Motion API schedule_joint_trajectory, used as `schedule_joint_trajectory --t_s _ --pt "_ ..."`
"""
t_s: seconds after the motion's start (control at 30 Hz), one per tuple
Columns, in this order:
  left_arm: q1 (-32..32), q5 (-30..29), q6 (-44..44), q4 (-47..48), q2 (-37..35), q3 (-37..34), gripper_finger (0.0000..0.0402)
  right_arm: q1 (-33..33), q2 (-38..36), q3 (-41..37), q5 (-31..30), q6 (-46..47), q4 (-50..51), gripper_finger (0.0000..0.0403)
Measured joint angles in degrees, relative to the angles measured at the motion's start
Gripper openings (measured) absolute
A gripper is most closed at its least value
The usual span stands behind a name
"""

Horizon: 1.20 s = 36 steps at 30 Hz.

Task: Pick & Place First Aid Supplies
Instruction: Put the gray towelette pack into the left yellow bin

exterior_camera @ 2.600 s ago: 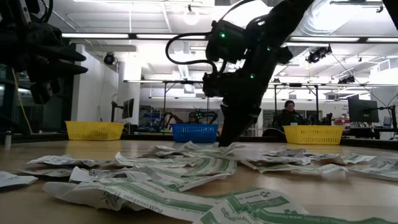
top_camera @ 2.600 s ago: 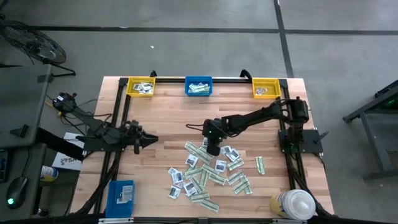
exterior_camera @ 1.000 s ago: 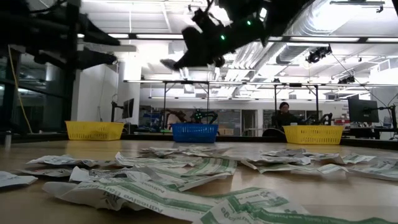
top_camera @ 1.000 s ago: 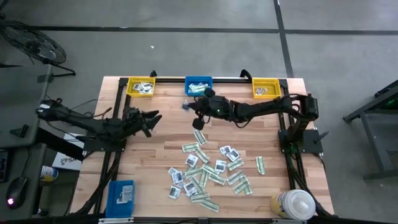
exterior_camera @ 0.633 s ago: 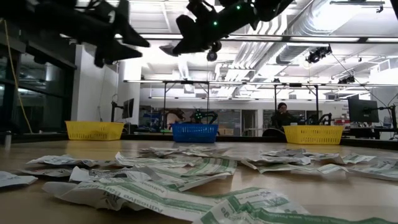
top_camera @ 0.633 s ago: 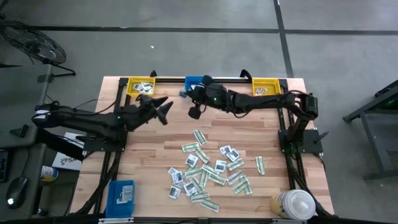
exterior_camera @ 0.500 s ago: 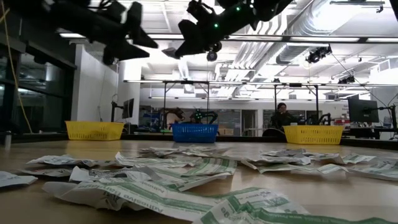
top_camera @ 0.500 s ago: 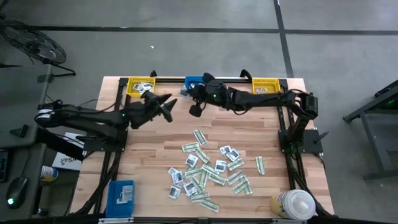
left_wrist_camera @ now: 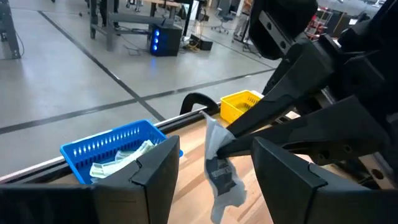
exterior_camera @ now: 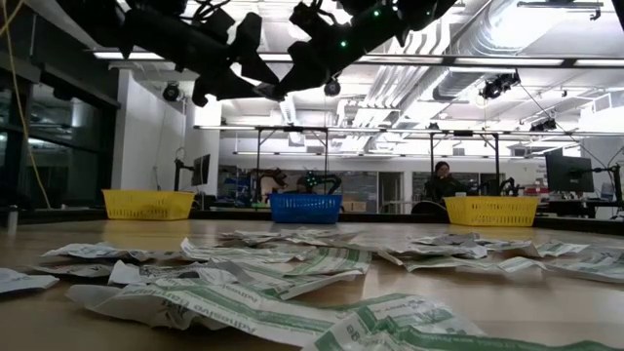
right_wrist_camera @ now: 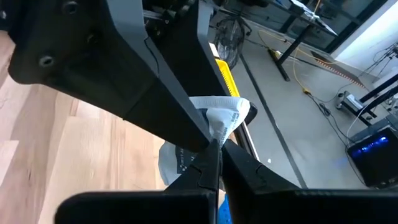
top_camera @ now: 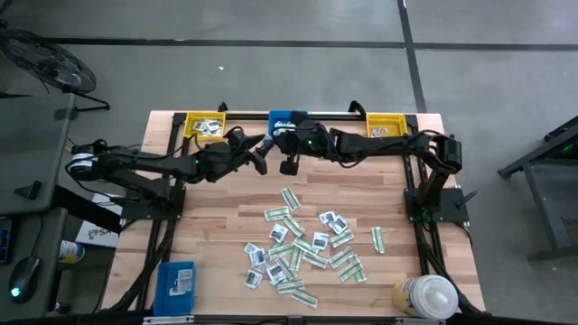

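One packet (left_wrist_camera: 219,163) pinched in right pincer (right_wrist_camera: 214,146), between open left pincer (left_wrist_camera: 211,171) fingers.

White packet (left_wrist_camera: 219,163) aloft; others (top_camera: 307,244) scattered.

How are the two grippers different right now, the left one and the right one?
The right gripper is shut on a white packet; the left gripper is open and holds nothing, one finger either side of that packet. The right reaches in from the table's right, the left from its left. Both hang above the table near the blue bin.
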<state>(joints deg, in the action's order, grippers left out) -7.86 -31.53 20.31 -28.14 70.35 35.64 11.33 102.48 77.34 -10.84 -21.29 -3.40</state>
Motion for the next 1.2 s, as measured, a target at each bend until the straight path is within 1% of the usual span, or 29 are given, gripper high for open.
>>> schedule_joint_trajectory --t_s 0.07,0.17,0.37,0.53,0.57,0.73,0.9,1.07,1.13,1.2 --pt "0.0 0.2 1.2 0.1 0.0 0.0 0.0193 0.0 -0.1 0.0 0.0 0.0 0.2 0.0000" --pt "0.0 1.4 2.5 0.0 0.0 0.0 0.0168 0.0 -0.5 0.0 0.1 -0.7 0.8 0.0000" --pt "0.0 3.8 4.4 1.2 0.0 0.0 0.0087 0.6 -1.6 0.0 -0.2 -0.8 2.1 0.0000" --pt "0.0 4.1 4.6 1.5 0.0 0.0 0.0017 1.1 -2.3 0.0 -1.1 -0.8 2.9 0.0000" --pt "0.0 4.2 4.7 1.6 0.0 0.0 0.0009 1.2 -2.5 0.0 -0.8 -0.8 3.4 0.0000" --pt "0.0 4.4 5.0 1.5 0.1 0.0 0.0005 1.4 -2.7 0.0 0.3 -0.7 4.0 0.0009" --pt "0.0 4.4 5.0 1.3 0.1 0.0 0.0002 1.4 -2.7 0.0 -0.2 0.7 4.1 0.0033" --pt "0.0 3.5 5.0 1.7 0.1 0.0 0.0002 2.0 -4.5 0.0 0.0 2.3 5.0 0.0082" --pt "0.0 1.8 5.0 3.1 0.1 0.0 0.0001 2.9 -5.9 0.0 0.9 4.7 5.4 0.0107" --pt "-0.1 -1.2 5.7 6.1 -0.5 0.0 0.0001 4.0 -7.4 0.0 1.5 6.9 7.0 0.0132"
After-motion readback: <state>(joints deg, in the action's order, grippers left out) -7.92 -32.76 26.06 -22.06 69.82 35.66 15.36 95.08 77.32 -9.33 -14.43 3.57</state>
